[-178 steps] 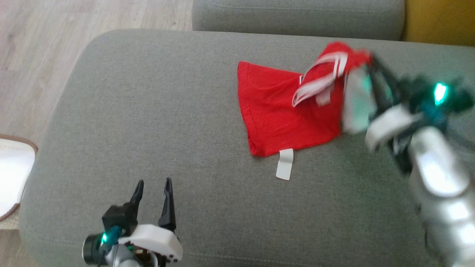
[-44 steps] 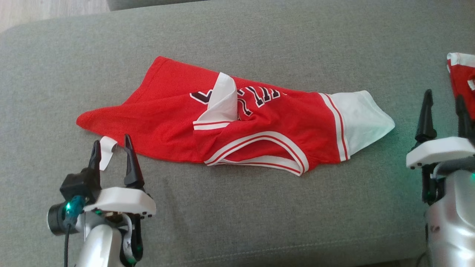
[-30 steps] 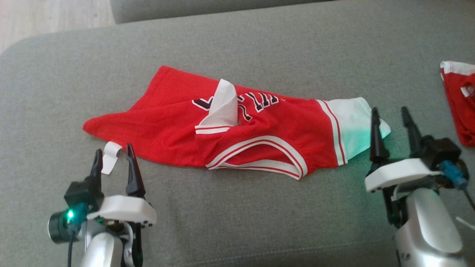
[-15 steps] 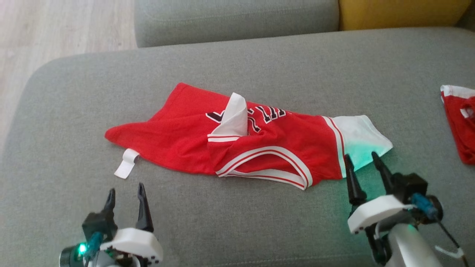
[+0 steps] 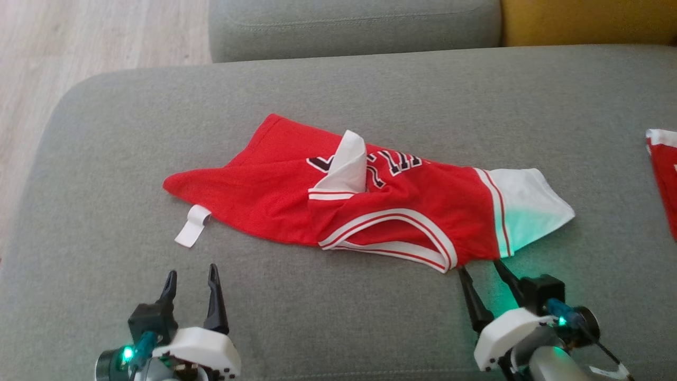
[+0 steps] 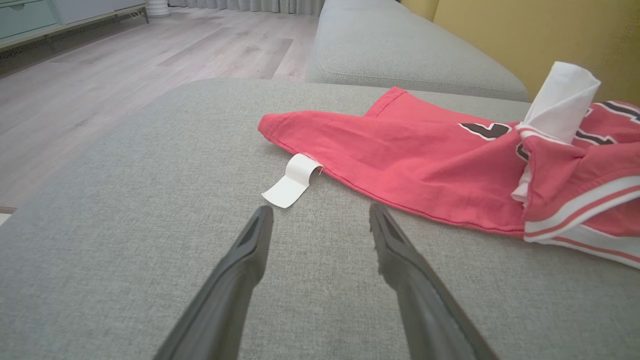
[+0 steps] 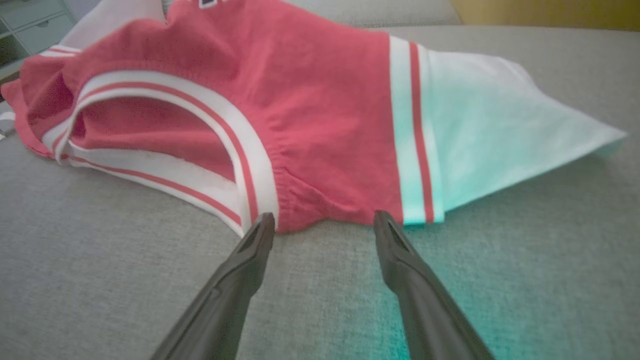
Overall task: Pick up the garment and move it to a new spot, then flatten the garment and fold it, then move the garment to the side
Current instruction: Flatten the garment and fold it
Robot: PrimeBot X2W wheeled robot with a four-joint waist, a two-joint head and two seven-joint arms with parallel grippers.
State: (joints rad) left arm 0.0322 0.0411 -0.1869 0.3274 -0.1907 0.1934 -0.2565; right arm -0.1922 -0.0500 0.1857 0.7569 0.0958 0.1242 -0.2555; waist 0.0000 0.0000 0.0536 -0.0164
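The garment [image 5: 275,198] is a red jersey with white-and-red striped trim and black lettering, lying crumpled and stretched left to right on the grey sofa cushion [image 5: 106,132]. Its white hem tag [image 5: 192,226] sticks out at the lower left, and a white panel [image 5: 529,209] ends it on the right. My left gripper [image 5: 191,273] is open, a short way below the tag, with nothing between its fingers. My right gripper [image 5: 481,266] is open, its tips right at the garment's lower right edge [image 7: 325,210]. The left wrist view shows the tag [image 6: 292,181] ahead of the open left gripper [image 6: 320,212].
A smaller red-and-white cloth [image 5: 664,174] lies at the cushion's right edge. A second grey cushion [image 5: 354,26] sits behind, with a yellow one [image 5: 587,21] beside it. Wooden floor [image 5: 79,42] lies to the left, past the sofa's rounded corner.
The head camera has shifted. My left gripper has barely moved and stays just below the hem tag; the right has drawn back toward me from beside the white panel to the lower right edge. The garment lies as before.
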